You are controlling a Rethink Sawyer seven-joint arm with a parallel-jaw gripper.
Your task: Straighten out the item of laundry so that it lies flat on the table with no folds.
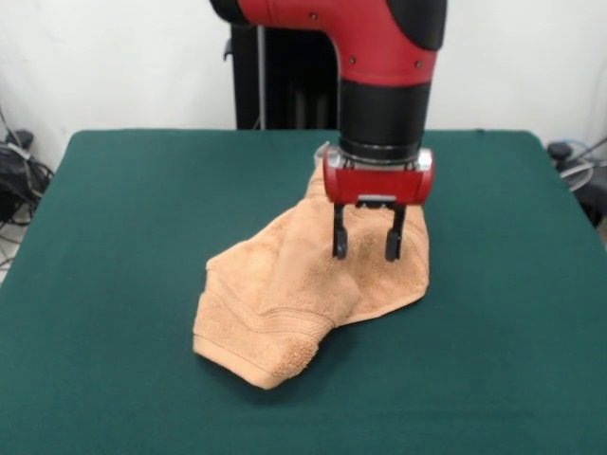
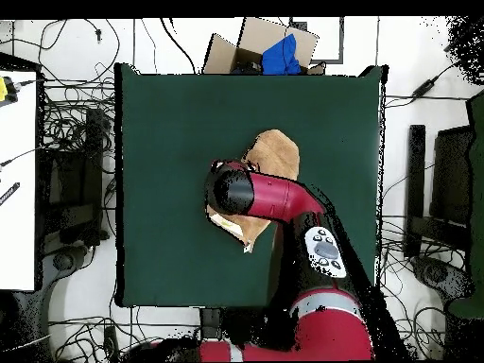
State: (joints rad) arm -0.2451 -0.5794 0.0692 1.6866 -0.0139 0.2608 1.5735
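The towel (image 1: 313, 284) lies crumpled near the middle of the table (image 1: 114, 284), and a good part of it is hard to read: its nearest end is rolled under into a thick fold showing a woven band, so the edge beneath is hidden, and its far end runs up partly behind the gripper (image 1: 366, 245) and the red wrist, its tip showing just left of the wrist in the front view. In the overhead view the arm (image 2: 284, 203) covers the cloth's middle, leaving only a tan lobe (image 2: 274, 151) on one side of it and a small corner on the other. The table top is dark green, felt-like and much larger than the towel, with bare cloth all round it. Past the table stand a white wall and the black pedestal, with dark cables at both sides; from above, tangled cables cover the floor and an open cardboard box (image 2: 255, 47) with something blue in it sits at one table edge. The gripper points straight down over the towel's far half, its two black fingers (image 1: 339, 242) spread apart with nothing between them; the tips hang well clear above the cloth.
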